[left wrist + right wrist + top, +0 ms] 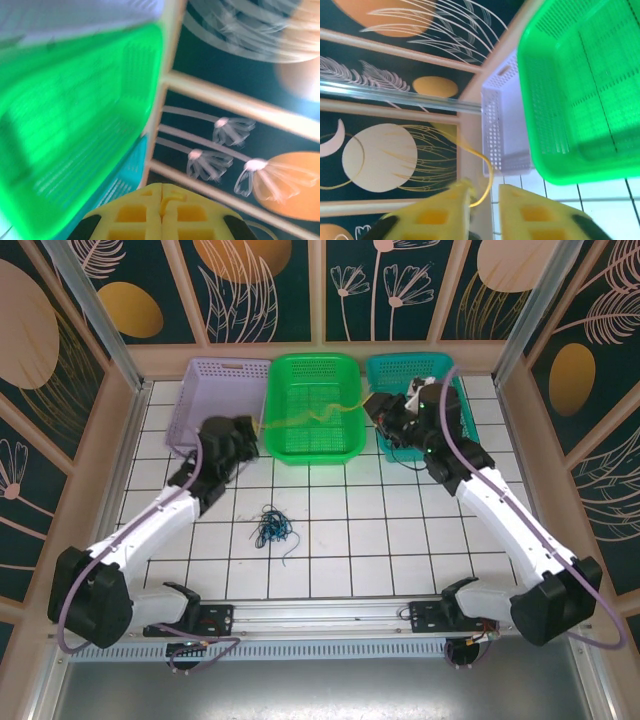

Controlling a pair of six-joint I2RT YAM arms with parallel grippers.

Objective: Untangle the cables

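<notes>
Locate the thin yellow cable (318, 416), strung slack above the green plastic mesh basket (312, 360) at the far edge of the white gridded tabletop (400, 540), between left gripper (256, 430) and right gripper (370, 406). Read the left jaws as pressed together, judged pinching one cable end. Read the right jaws as spread, with the cable looped against one finger (440, 215). Find the knot of thin dark blue, green and black cables (272, 527) near the tabletop centre, well apart from both grippers. Guard against the loop snagging on that finger when pulling away, dragging the cable off the basket.
</notes>
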